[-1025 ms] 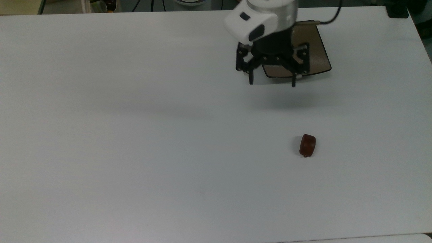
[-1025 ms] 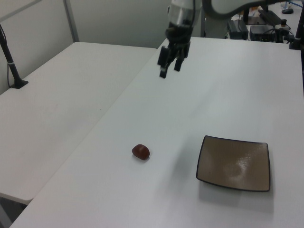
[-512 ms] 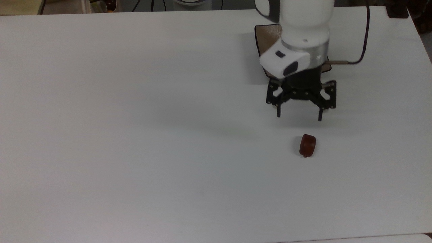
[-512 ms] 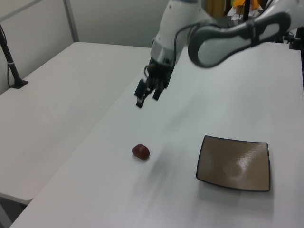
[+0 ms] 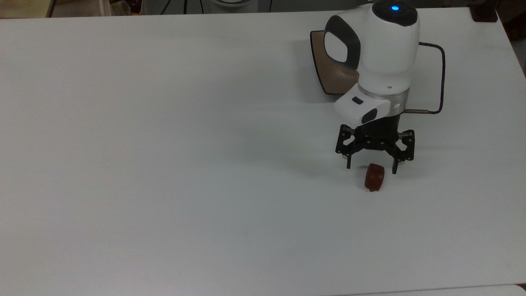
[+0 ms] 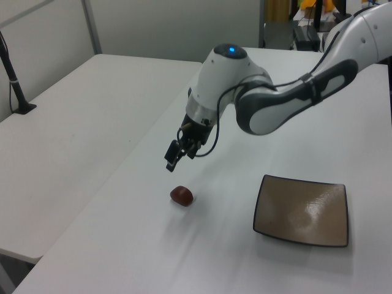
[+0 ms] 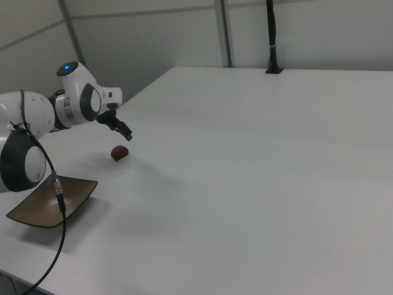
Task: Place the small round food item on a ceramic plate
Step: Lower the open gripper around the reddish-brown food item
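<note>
A stubby, dark reddish-brown chunk of food [image 5: 374, 177] lies on the smooth white table [image 5: 164, 164], toward the top view's right. Just beyond it the black pincer [image 5: 372, 167] hangs above the table with its fingers spread wide, clear of the chunk. The glossy white arm [image 5: 378, 53] bends downward over it. Farther back sits the square, brown glazed plate [image 6: 301, 210], dark-rimmed, corners upturned.

Robotics lab setting: bare white tables [image 6: 79, 122] pushed together, plain partition walls [image 7: 184, 43], black camera pole [image 7: 271, 37] behind the arm [image 6: 275, 104], electronics clutter beyond.
</note>
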